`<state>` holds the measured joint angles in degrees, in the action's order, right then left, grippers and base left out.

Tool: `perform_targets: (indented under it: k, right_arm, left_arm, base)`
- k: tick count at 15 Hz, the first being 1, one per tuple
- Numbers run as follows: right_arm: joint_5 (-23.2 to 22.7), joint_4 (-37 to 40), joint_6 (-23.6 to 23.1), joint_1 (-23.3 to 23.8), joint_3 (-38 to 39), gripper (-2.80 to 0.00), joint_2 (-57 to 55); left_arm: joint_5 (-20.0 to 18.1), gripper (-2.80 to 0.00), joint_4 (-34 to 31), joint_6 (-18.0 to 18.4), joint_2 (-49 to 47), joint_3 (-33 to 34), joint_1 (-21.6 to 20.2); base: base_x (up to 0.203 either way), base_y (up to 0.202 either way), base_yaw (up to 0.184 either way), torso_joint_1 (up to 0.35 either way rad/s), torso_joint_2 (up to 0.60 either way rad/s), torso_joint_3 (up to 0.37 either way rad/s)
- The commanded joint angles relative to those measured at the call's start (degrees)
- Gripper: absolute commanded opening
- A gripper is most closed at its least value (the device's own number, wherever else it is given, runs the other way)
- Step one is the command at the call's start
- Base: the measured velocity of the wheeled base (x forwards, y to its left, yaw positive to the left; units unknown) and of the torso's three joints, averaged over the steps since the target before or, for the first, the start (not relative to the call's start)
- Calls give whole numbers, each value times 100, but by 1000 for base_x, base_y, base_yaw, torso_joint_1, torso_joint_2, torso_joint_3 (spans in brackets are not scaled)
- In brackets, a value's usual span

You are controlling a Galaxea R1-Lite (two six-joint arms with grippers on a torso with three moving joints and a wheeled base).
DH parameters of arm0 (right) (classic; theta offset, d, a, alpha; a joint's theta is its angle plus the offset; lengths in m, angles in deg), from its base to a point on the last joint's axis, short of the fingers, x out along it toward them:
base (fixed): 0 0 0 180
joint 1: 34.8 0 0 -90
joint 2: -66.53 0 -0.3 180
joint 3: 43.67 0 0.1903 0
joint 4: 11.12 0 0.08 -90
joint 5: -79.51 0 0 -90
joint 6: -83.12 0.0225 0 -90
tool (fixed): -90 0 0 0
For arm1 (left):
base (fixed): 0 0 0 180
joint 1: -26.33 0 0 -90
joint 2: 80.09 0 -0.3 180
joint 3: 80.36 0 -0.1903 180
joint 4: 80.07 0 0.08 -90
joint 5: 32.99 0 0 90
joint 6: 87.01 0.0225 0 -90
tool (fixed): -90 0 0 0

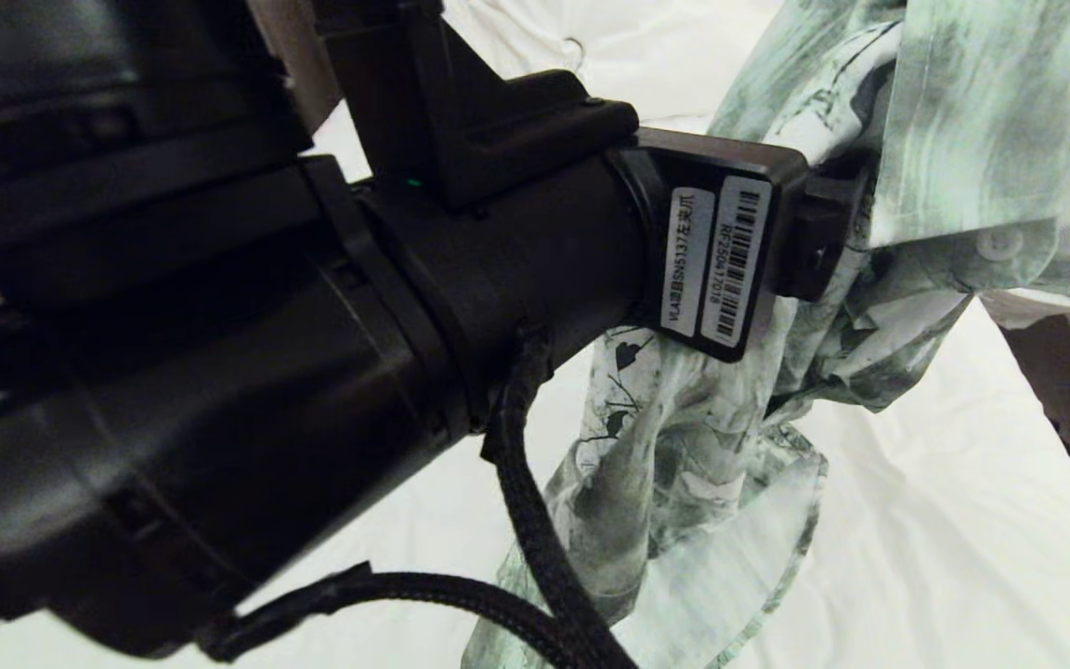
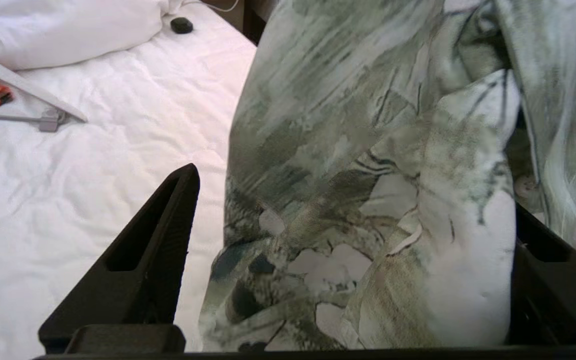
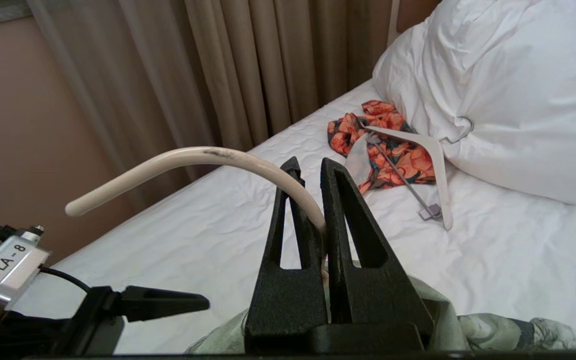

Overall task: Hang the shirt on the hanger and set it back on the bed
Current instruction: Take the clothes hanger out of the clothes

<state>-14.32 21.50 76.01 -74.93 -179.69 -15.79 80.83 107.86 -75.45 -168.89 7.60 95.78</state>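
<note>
An orange-and-black floral garment (image 3: 388, 145) lies under a thick white hanger (image 3: 430, 165), a big white pillow (image 3: 508, 100) at their three o'clock; beige curtains (image 3: 248, 65) hang at ten o'clock.

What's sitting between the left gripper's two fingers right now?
Folds of the shirt hang between the open left gripper's fingers, unclamped; left wrist view.

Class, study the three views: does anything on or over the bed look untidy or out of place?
Yes. The shirt hangs bunched and twisted over the bed, not smooth. By the pillow, an orange garment lies crumpled under a white hanger.
</note>
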Motion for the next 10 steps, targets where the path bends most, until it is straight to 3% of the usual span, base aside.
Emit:
perform_targets:
  k: [1, 6, 10]
  right_arm:
    - [-4, 7, -10, 6, 7, -280, -12]
    - [-4, 7, -1, 14, 7, -280, -12]
    - [-4, -2, 206, 14, 7, -280, 4]
  left_arm:
    - [47, 0, 9, 4, 218, 136, -2]
    - [114, 0, 31, -5, 599, 524, 8]
    - [-138, 0, 37, -40, 891, 872, 14]
  base:
    - [0, 0, 0, 0, 0, 0]
    - [0, 0, 0, 0, 0, 0]
    - [0, 0, 0, 0, 0, 0]
